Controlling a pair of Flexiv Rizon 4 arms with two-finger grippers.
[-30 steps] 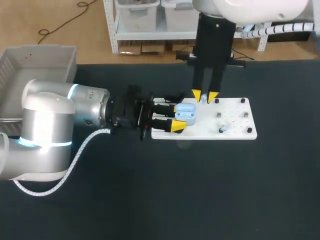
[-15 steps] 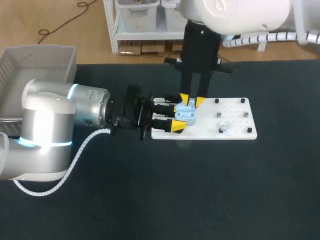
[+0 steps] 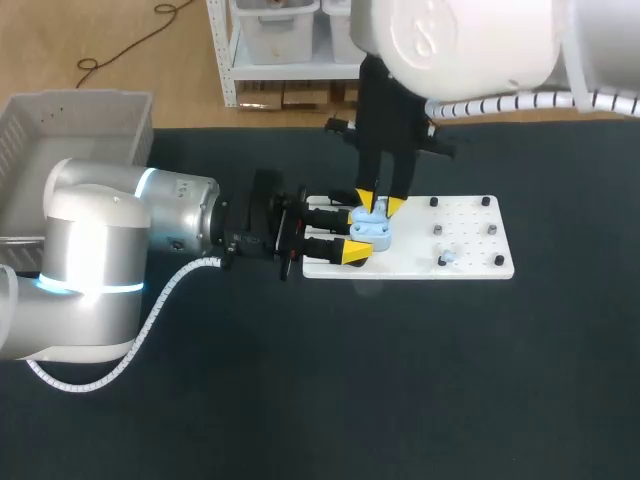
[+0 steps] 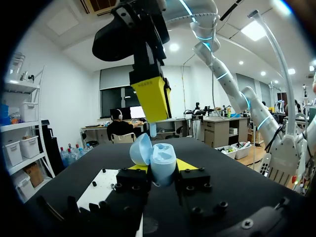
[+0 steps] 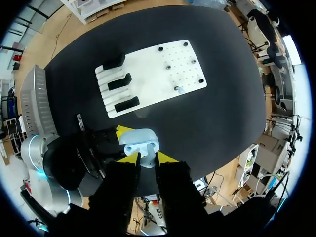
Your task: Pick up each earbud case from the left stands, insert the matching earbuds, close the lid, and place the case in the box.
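Note:
My left gripper [image 3: 357, 232] lies level over the white board's left part, shut on a light blue earbud case [image 3: 374, 233]. In the left wrist view the case [image 4: 163, 167] stands between my yellow tips with its lid [image 4: 140, 148] swung open. My right gripper [image 3: 379, 203] points down right over the open case, shut on a small pale earbud [image 4: 153, 131] whose stem hangs just above the case's cavity. The right wrist view looks down on the case [image 5: 140, 140] just ahead of the held earbud [image 5: 146, 159]. Another earbud [image 3: 447, 258] sits on a peg near the board's front right.
The white pegboard [image 3: 470, 215] carries several black pegs and, in the right wrist view, three black stands [image 5: 120, 81] along one end. A grey bin [image 3: 60, 130] stands at the table's far left corner. Black tabletop lies in front of the board.
My right gripper has moved left from the board's back edge to above the open case and come down a little. The left arm and the case have stayed put.

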